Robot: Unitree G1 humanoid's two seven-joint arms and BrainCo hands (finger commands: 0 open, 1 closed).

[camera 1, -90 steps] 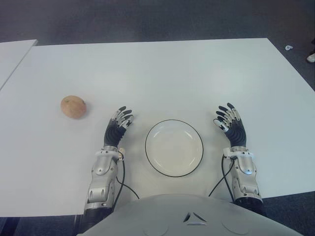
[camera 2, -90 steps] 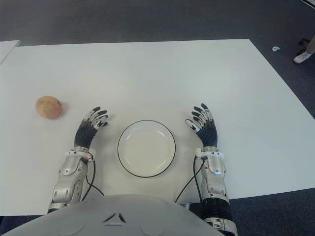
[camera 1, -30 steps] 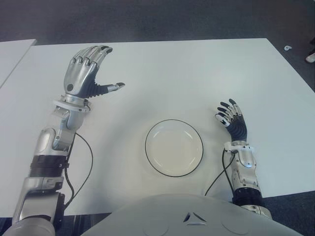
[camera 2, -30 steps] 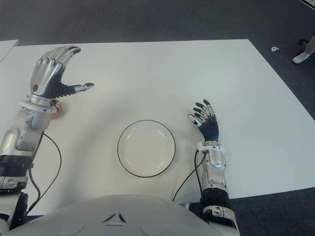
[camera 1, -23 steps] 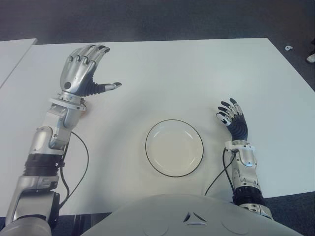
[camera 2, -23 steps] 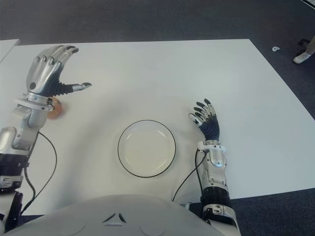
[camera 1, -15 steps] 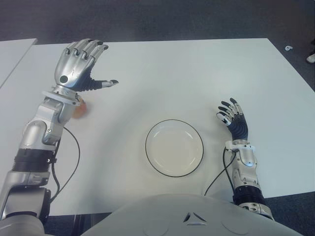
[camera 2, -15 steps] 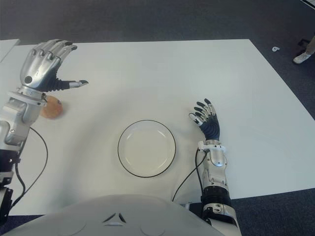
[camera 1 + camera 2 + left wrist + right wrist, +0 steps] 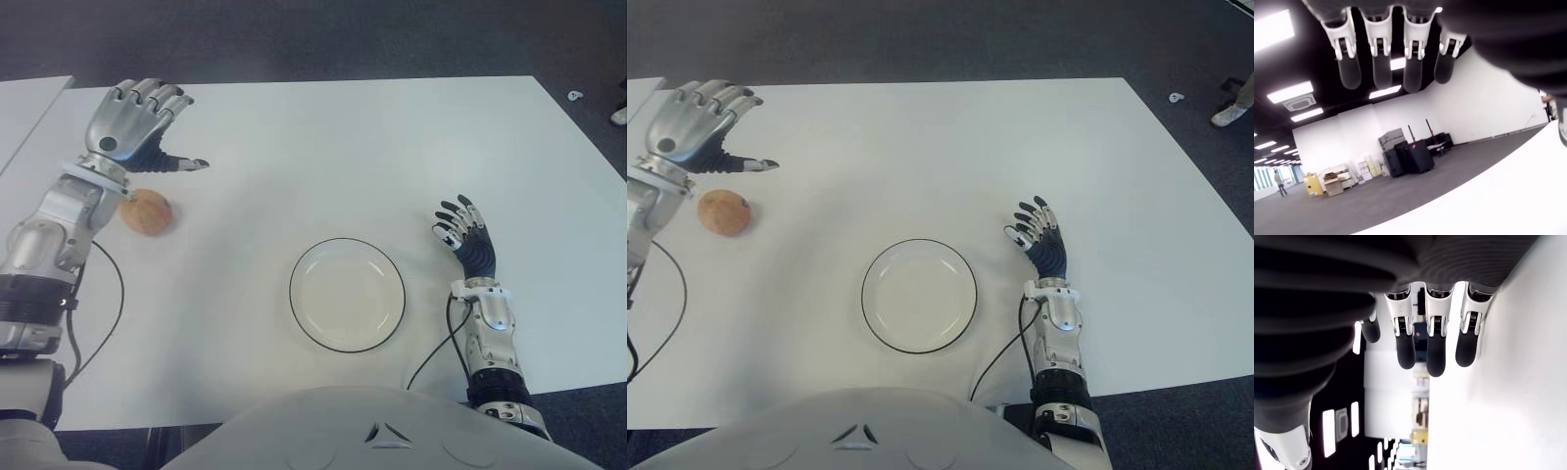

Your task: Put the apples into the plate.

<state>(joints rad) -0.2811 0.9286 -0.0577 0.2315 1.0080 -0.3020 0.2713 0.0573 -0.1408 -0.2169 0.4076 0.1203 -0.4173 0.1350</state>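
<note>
Apple [image 9: 146, 211] was the one fruit seen, a yellowish-red one lying on the white table [image 9: 323, 147] near its left edge, well apart from the plate [image 9: 347, 294], which was set near the front edge at the middle, directly before the robot's body, and held nothing. That central placing was judged to serve either arm, since the plate could be reached from both sides. The left hand [image 9: 132, 127] was raised above the table just beyond and to the left of the apple, not touching it; its four fingers [image 9: 1376, 54] were seen stretched out side by side and the thumb was held out to the side, so that nothing was gripped. The hand was judged to be kept spread like this so that it could be lowered around the fruit and closed from above. The right hand [image 9: 468, 245] was seen to the right of the plate, near the front edge, with its fingers [image 9: 1435, 340] extended and relaxed and nothing held; being on the far side from the apple, it was judged to be idle. The task was judged to be at the reaching step, with the apple not yet grasped and no fruit yet placed in the plate.
</note>
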